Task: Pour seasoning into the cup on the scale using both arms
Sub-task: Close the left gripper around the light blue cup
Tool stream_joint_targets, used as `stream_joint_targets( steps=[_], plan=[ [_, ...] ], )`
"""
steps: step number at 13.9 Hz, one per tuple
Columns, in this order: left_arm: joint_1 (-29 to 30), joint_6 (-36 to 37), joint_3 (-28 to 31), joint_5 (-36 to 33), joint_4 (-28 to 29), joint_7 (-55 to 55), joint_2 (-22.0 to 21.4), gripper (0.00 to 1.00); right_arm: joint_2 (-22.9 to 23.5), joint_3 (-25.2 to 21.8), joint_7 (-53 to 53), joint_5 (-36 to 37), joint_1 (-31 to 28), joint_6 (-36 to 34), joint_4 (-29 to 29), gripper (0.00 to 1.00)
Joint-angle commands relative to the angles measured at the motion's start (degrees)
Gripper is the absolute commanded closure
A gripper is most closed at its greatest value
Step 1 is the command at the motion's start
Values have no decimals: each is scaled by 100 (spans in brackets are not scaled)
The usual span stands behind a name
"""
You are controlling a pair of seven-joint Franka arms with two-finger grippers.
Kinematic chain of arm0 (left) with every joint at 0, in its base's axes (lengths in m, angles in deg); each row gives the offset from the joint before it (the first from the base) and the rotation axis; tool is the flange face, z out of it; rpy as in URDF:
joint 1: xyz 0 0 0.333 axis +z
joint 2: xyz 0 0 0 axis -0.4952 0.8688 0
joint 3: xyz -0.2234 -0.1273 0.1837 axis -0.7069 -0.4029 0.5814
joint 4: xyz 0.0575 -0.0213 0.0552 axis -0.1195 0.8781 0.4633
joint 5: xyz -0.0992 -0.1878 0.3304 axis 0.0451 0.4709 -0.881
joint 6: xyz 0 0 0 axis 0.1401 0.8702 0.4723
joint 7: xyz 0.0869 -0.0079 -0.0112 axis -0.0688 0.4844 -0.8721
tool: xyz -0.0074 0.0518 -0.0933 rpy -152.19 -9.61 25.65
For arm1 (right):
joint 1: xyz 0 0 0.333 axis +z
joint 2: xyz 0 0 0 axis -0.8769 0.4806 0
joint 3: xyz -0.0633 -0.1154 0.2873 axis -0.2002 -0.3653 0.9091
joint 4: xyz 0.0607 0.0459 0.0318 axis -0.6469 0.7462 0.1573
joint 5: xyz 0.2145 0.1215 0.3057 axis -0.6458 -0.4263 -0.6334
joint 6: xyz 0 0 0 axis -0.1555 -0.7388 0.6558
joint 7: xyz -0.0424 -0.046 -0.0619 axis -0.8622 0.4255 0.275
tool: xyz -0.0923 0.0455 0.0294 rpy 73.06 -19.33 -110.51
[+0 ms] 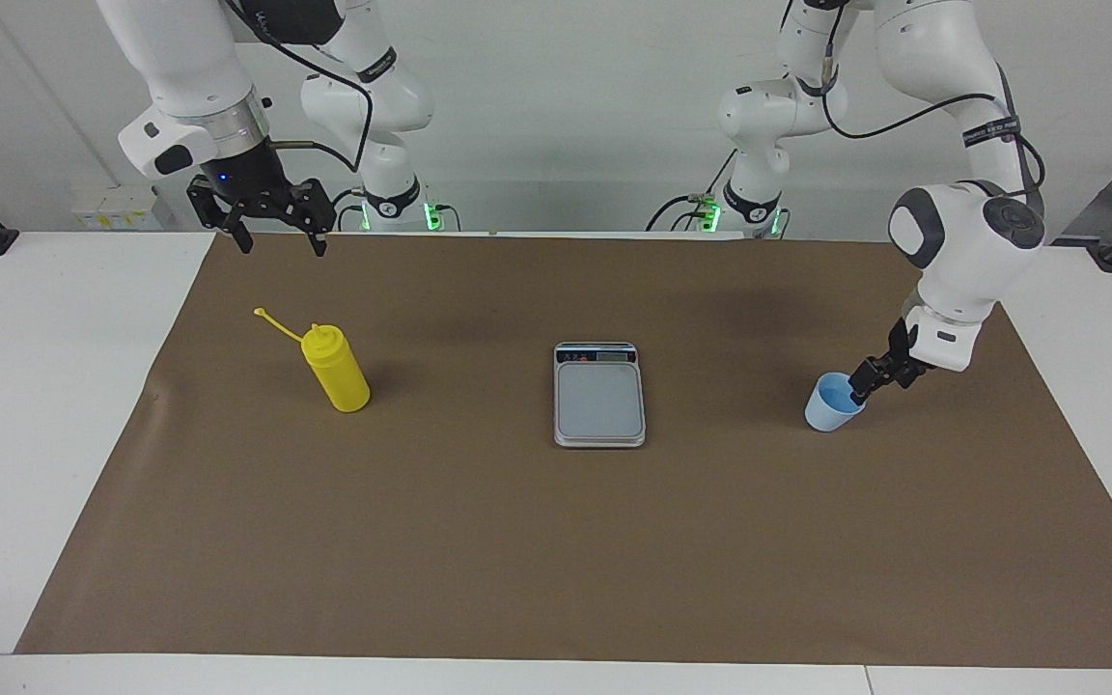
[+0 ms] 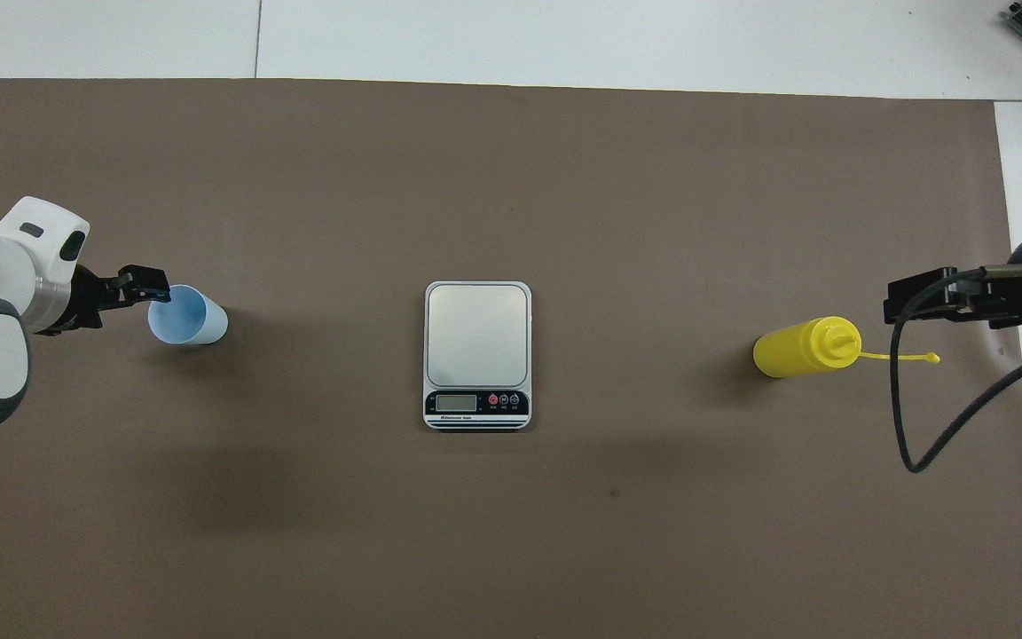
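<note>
Bright, even light from above (soft shadows only) on the brown mat [image 1: 556,541], both views sharp.

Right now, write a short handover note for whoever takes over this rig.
Left gripper: at the rim of the cup; grip not confirmed, cup not lifted.
Right gripper: open, waiting up in the air over the brown mat.
The cup stands on the mat toward the left arm's end. The scale sits mid-table, nothing on its platform. The seasoning bottle stands upright toward the right arm's end, untouched.
Done: left arm has reached the cup.
Left: set cup on scale, pick up seasoning, pour.
</note>
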Motion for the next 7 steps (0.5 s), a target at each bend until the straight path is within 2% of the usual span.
stream_joint_targets(
  steps=[1, 6, 7],
  plan=[
    [-102, -283, 11, 32, 122, -84, 100, 0, -134, 44, -135, 9, -86, 68, 156, 0],
    [-146, -283, 20, 41, 193, -84, 135, 0, -125, 44, -126, 9, -86, 68, 156, 0],
    [-146, -274, 20, 41, 201, -84, 144, 13, -134, 44, -135, 9, -86, 68, 156, 0]
  ],
)
